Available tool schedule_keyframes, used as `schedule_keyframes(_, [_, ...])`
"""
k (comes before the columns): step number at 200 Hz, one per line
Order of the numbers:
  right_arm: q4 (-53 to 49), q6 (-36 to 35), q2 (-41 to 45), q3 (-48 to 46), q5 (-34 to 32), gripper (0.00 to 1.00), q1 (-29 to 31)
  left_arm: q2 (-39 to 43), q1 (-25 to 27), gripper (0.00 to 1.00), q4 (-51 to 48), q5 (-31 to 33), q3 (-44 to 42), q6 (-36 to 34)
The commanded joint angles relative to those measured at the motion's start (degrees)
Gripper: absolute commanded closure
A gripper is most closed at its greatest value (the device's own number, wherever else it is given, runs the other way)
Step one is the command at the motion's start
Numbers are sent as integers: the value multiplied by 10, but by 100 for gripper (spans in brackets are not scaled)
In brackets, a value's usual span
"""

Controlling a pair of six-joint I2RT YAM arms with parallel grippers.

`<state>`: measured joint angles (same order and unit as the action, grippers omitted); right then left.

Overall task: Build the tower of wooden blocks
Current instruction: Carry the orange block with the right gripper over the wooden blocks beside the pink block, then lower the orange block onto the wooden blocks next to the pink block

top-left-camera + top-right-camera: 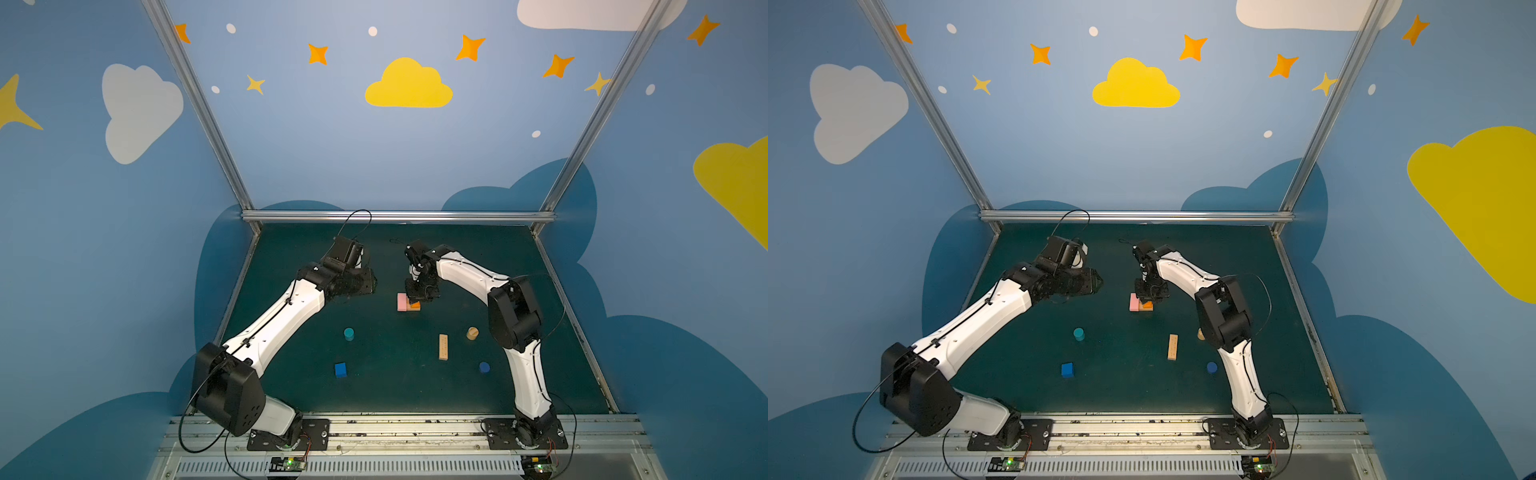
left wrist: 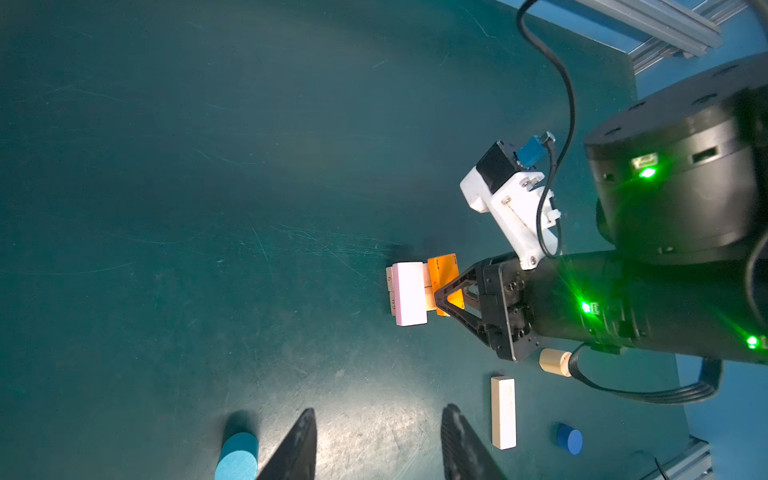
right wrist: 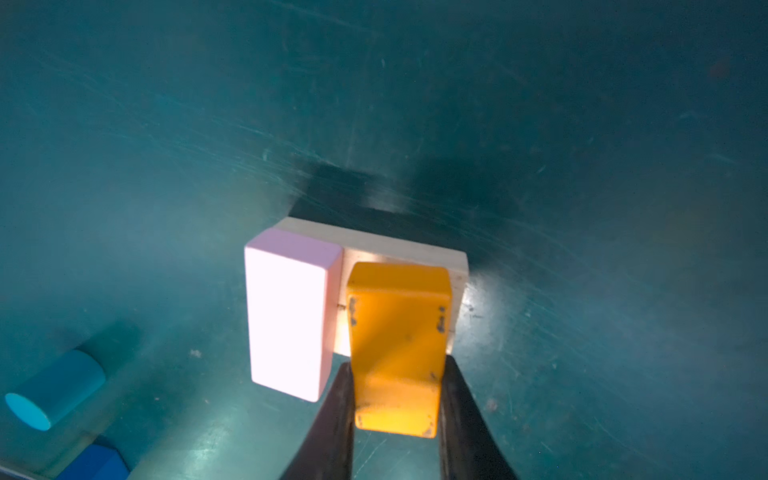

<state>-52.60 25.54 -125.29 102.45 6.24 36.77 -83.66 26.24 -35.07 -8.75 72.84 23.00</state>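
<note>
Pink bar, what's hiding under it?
Under the pink bar lie tan wood bars. Most of their tops are hidden by it and by the orange bar beside it, which the right gripper holds.

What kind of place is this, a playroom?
Likely a robot test booth, not a playroom: two robot arms bolted to a metal rail, cloud-and-star painted walls, toy blocks on a green mat.

Two tan wood bars (image 3: 407, 249) lie side by side as a base, and a pink wood bar (image 1: 401, 302) lies flat across them. Just beside it, an orange wood bar (image 1: 414, 306) sits tilted in the right gripper (image 3: 397, 368). Loose and well apart are a flat third tan bar (image 1: 443, 347), an upright teal cylinder (image 1: 349, 333), tan cylinder (image 1: 472, 333) and dark-blue cylinder (image 1: 484, 367), and a blue cube (image 1: 340, 370).
</note>
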Motion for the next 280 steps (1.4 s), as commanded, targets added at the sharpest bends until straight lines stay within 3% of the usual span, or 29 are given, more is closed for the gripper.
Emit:
schedule_keyframes(1, [-14, 5, -6, 15, -4, 94, 4, 8, -3, 51, 2, -3, -6, 1])
schedule_keyframes(280, [-21, 6, -10, 7, -13, 85, 8, 14, -3, 51, 5, -4, -14, 1])
